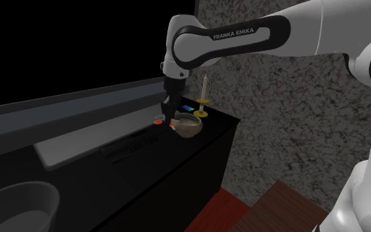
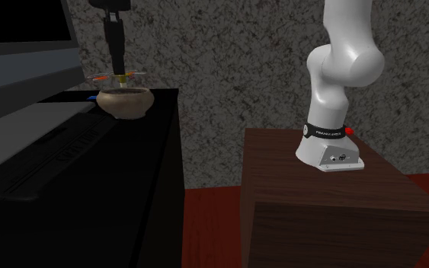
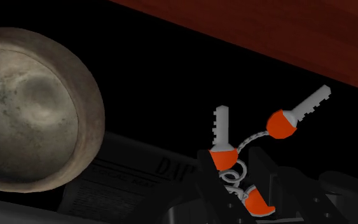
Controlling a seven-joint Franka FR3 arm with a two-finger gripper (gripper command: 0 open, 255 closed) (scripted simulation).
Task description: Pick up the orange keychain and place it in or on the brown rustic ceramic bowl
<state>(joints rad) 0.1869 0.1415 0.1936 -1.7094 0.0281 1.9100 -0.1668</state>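
bowl (image 3: 37, 108) cut off at wrist view's edge, keychain (image 1: 158, 122) partly behind claw (image 1: 169, 119)

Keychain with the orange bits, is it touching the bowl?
Apart. The wrist view shows a wide dark gap between the keychain and the rim of the bowl; none of its keys reaches the bowl.

"FRANKA EMIKA" stands in white capitals on the glossy black band (image 1: 243, 34) that wraps the white robot arm (image 1: 322, 29), as seen in the shoulder view. In the second exterior view, a black ring (image 2: 323, 129) at the arm's foot carries white lettering too small to read. In the wrist view, a dark flat printed sheet (image 3: 133, 172) shows black letters beginning "DA". The rest is hidden, and the fine lines of print beside them are illegible.
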